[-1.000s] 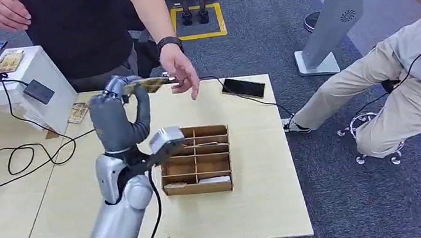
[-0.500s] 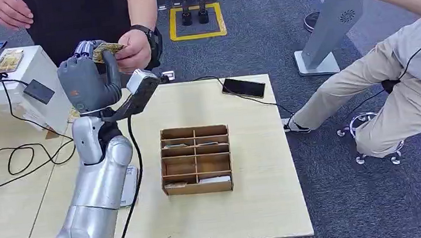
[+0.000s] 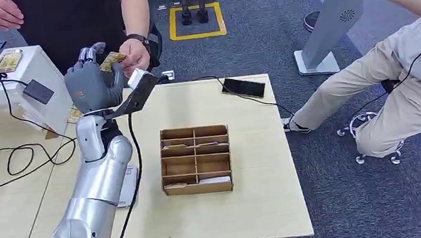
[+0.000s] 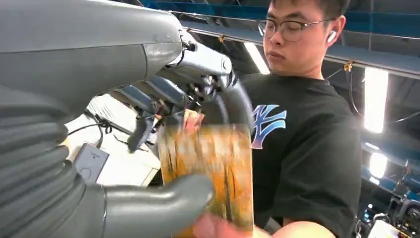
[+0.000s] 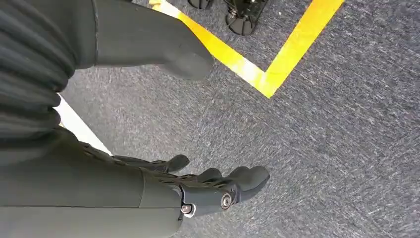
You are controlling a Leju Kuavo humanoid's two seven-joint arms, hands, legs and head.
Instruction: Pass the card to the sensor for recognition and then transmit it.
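One cardboard divider box (image 3: 196, 159) is seen near the middle of the one wooden table (image 3: 258, 202), with one black phone (image 3: 243, 88) lying beyond it toward one o'clock. Farther off, at about eleven o'clock from the box, one yellow patterned card (image 3: 112, 61) is being let go by the raised left hand (image 3: 93, 84), its fingers opening, while it is grasped by one hand of the person in black (image 3: 134, 52). The right hand (image 5: 218, 188) is seen hanging over the carpet with its fingers loosely apart and nothing in it.

Person's hand (image 3: 133, 51) touching the raised left hand (image 3: 91, 84), white sensor box (image 3: 39, 84) just beside, open tabletop (image 3: 244, 127) right
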